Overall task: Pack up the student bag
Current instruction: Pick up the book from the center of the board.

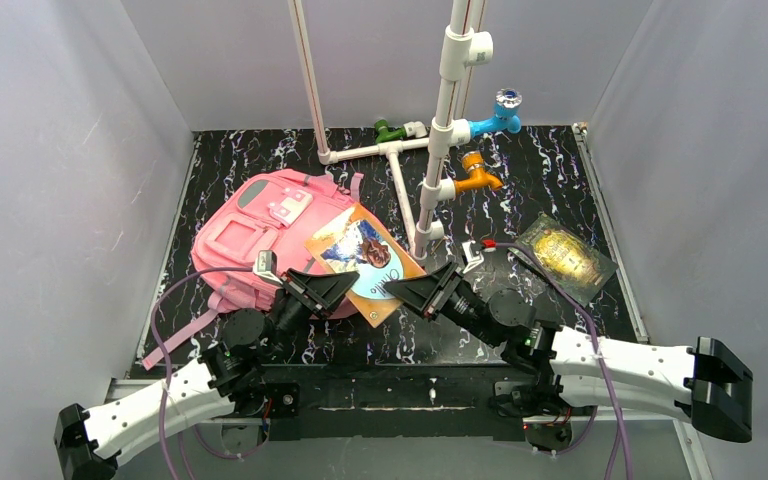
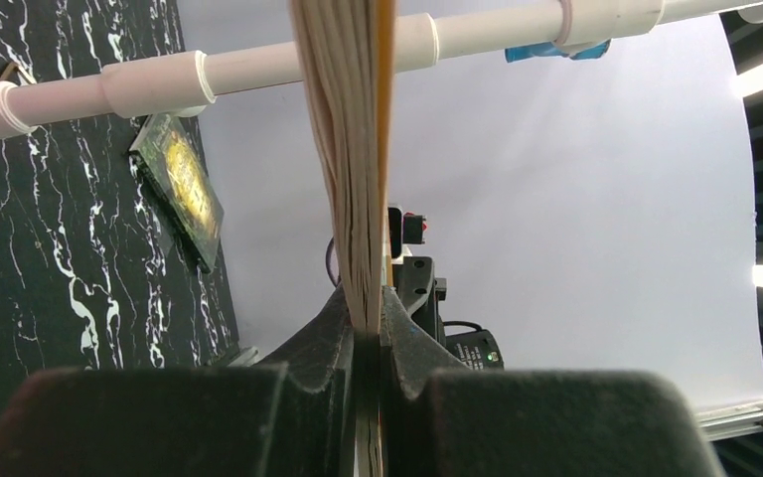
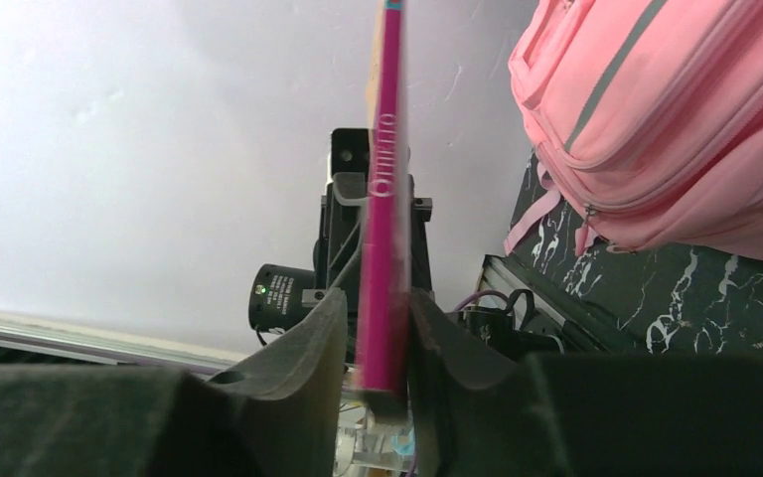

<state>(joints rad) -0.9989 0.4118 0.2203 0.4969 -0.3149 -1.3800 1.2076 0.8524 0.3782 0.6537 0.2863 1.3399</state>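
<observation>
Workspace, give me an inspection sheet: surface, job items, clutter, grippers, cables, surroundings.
Surface: black marbled tabletop.
Job's things: pink student bag lying at left; picture book held beside it; dark gold-covered book flat at right.
Clutter: nothing seen.
Grippers: left gripper shut on the picture book's page edge; right gripper astride its spine, clamp unclear.
Cables: purple cables run along both arms.
Surroundings: white pipe frame with coloured taps; grey walls.

The student bag (image 1: 260, 240), a large pink fabric backpack with grey reflective stripes, is lying flat on the left half of the black marbled surface (image 1: 240, 160). Its front zip pockets and white-pink patch (image 1: 290, 208) are facing up. Its pink straps (image 1: 175, 335) are trailing toward the near-left corner.
</observation>
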